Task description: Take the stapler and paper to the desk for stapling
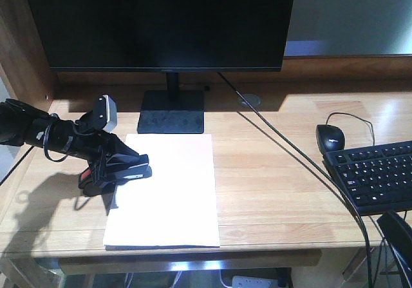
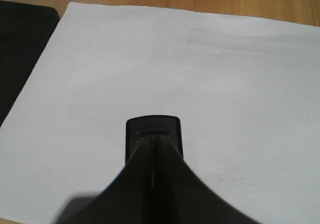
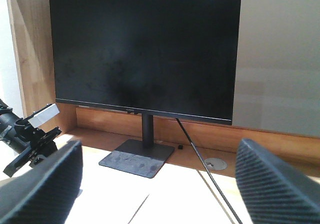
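**Inspector A:** The paper (image 1: 168, 191) is laid flat on the tabletop (image 1: 277, 172) before the monitor (image 1: 164, 20), ready for stapling.

**Inspector B:** Noted. The stapler (image 2: 153, 134) is under the left gripper (image 1: 125, 169) fingers over the sheet's left edge. The right gripper (image 3: 160, 184) fingers are spread, nothing held.

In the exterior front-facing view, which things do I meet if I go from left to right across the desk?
Left hand on top of the stapler → paper → mouse → keyboard. The monitor stand, behind the paper, is left out.
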